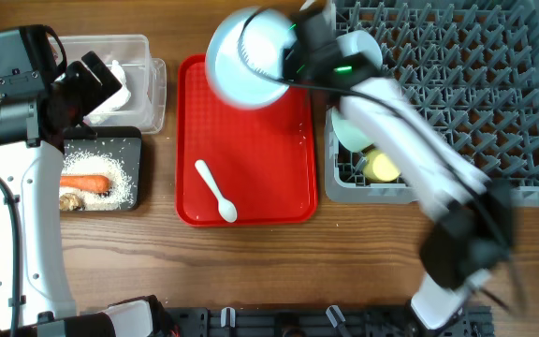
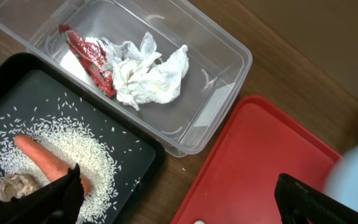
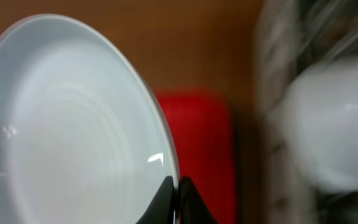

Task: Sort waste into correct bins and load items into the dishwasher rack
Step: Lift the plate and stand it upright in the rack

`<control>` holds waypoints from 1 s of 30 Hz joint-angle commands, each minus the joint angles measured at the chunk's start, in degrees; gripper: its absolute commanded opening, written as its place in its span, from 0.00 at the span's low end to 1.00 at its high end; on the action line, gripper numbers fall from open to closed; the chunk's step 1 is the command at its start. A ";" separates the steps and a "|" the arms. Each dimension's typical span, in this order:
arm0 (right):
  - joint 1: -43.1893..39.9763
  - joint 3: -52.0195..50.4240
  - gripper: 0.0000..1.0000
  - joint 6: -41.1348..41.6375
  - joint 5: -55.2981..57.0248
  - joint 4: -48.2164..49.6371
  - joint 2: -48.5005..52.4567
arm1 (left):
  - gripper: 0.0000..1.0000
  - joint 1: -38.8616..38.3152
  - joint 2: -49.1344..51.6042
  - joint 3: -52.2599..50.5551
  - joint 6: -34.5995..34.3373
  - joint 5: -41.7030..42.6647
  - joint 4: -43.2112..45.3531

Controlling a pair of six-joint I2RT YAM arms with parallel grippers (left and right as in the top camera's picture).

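Observation:
My right gripper (image 1: 293, 58) (image 3: 178, 186) is shut on the rim of the pale blue plate (image 1: 246, 58) (image 3: 73, 124) and holds it in the air over the far end of the red tray (image 1: 279, 140), near the grey dishwasher rack (image 1: 475, 94). A pale bowl (image 1: 352, 131) and the yellow cup (image 1: 380, 167) sit in the rack. The white spoon (image 1: 216, 190) lies on the red tray. My left gripper (image 2: 179, 199) is open and empty above the clear tub. The clear tub (image 2: 219, 62) holds the napkin (image 2: 151, 78) and red wrapper (image 2: 86, 53). The black tray holds the carrot (image 2: 45, 158), rice (image 2: 73, 137) and brown lump (image 2: 14, 186).
Another white rounded dish (image 1: 358, 47) (image 3: 334, 124) sits at the rack's far left corner, blurred in the right wrist view. The right arm (image 1: 419, 159) stretches across the rack's front left. The wooden table (image 1: 251, 271) runs along the front.

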 commanded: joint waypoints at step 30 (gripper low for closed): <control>-21.86 3.26 1.00 -37.05 37.83 3.04 4.52 | 1.00 0.20 0.17 0.79 -0.31 -0.55 0.15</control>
